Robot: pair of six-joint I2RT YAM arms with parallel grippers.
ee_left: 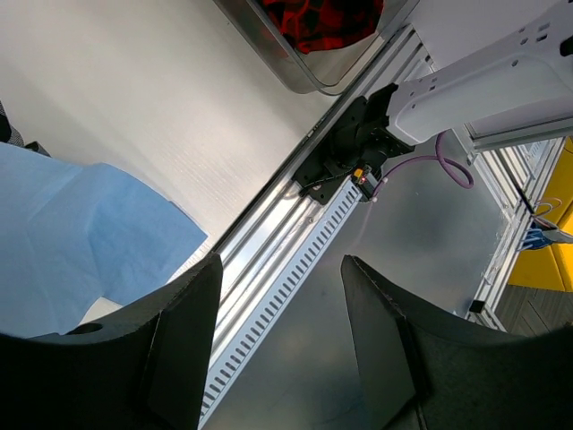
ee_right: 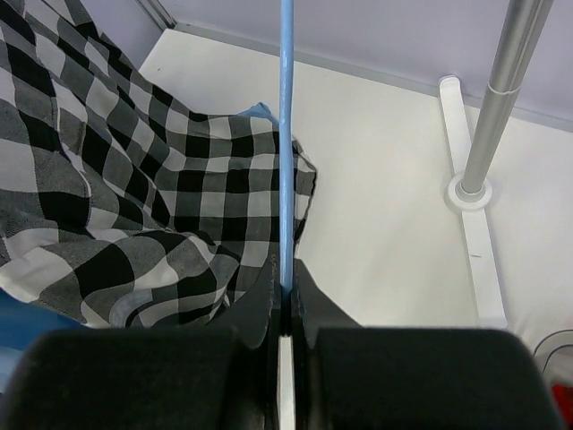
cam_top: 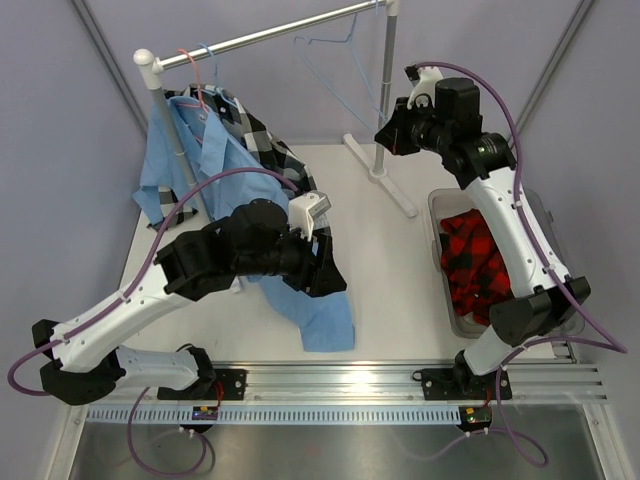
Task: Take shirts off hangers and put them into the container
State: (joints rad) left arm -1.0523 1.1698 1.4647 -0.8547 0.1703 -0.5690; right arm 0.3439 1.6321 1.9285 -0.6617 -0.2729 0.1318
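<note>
The light blue shirt (cam_top: 175,165) hangs at the rail's left end and trails down over the table (ee_left: 81,233). Behind it hangs the black-and-white check shirt (cam_top: 265,145), which also fills the left of the right wrist view (ee_right: 116,179). The red-and-black plaid shirt (cam_top: 475,260) lies in the clear container (cam_top: 437,205). A pink hanger hook (cam_top: 190,65) and a blue one (cam_top: 210,60) sit on the rail. My left gripper (ee_left: 282,264) hovers open and empty above the blue shirt's tail (cam_top: 325,275). My right gripper (ee_right: 286,291) is shut on the bare light blue hanger (ee_right: 286,134), up by the rack's right post (cam_top: 385,135).
The silver rail (cam_top: 270,35) runs across the back on two posts; the right post (ee_right: 501,98) stands on a white foot (ee_right: 470,193). The container's rim (ee_left: 295,72) and the right arm's base (ee_left: 358,143) show in the left wrist view, beside the slotted metal track (cam_top: 400,385).
</note>
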